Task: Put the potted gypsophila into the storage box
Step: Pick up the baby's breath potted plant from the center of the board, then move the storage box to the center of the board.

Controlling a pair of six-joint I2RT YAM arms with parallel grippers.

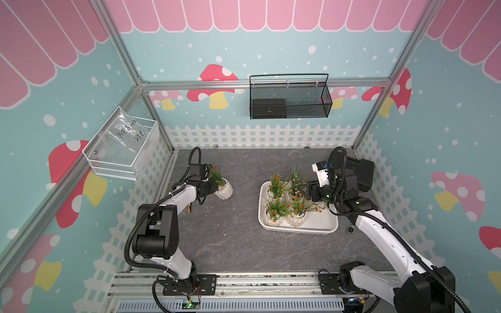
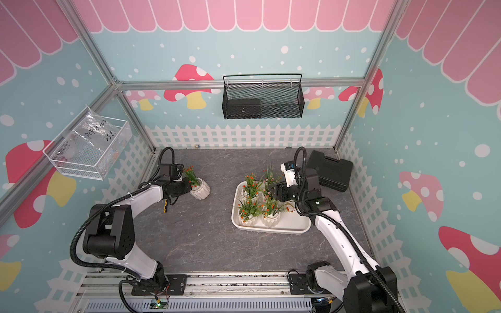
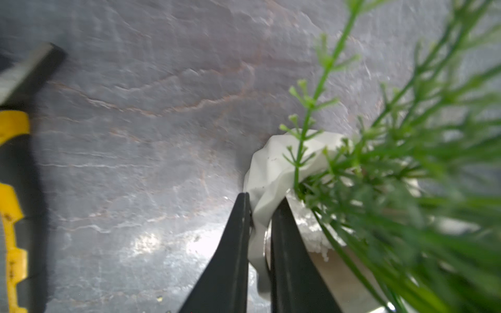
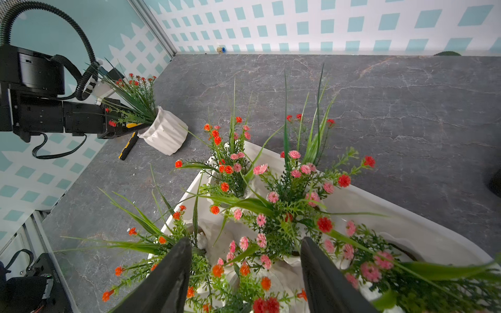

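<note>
While my left jaws are clamped narrowly on the rim of one potted gypsophila (image 3: 271,173), one finger outside the white ribbed wall and one inside the mouth, that pot leans over and its green stems and small red flowers sweep back across my left wrist. Both top views show this pot (image 1: 224,191) right at the tips of the left jaws and tipped toward them. Whether its base touches the tabletop (image 1: 230,244) I cannot tell. Just under my left wrist, behind the left jaws, a yellow-and-black tool (image 4: 127,147) lies flat on the tabletop, apart from the pot. The storage box (image 1: 322,219) sits well away from the left jaws and directly beneath my right jaws. My right jaws stand wide apart and grip nothing. They hang low over the plants in the box, and the pink blossoms of one plant rise between the two fingers (image 4: 162,279). Four more pots (image 1: 273,220) stand upright inside the box in two rows, crowded into the end nearer the left jaws. Another pot sits under the right jaws. Behind my right wrist a black tool case (image 2: 330,172) lies on the tabletop near the wall.
</note>
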